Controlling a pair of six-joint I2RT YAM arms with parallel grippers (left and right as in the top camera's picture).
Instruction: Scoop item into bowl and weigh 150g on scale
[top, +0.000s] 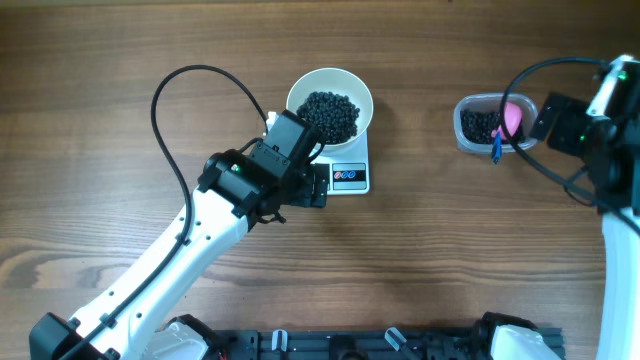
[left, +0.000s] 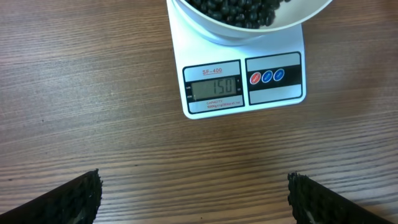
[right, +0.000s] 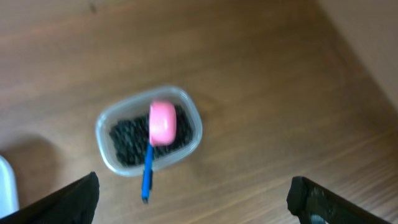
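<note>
While the left gripper (left: 194, 198) hangs wide open and empty before it, the scale (top: 349, 177) lies lengthwise toward the robot, display end nearest, carrying the bowl (top: 362, 92) of beans (top: 330, 113). Rightward, the right gripper (right: 193, 198) gapes wide, empty, above a tub (right: 103, 127) holding a pink scoop (right: 163, 121).

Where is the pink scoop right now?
The pink scoop rests in the clear tub of grains, blue handle over its rim. In the overhead view the tub sits on the right side, right of the scale and bowl.
</note>
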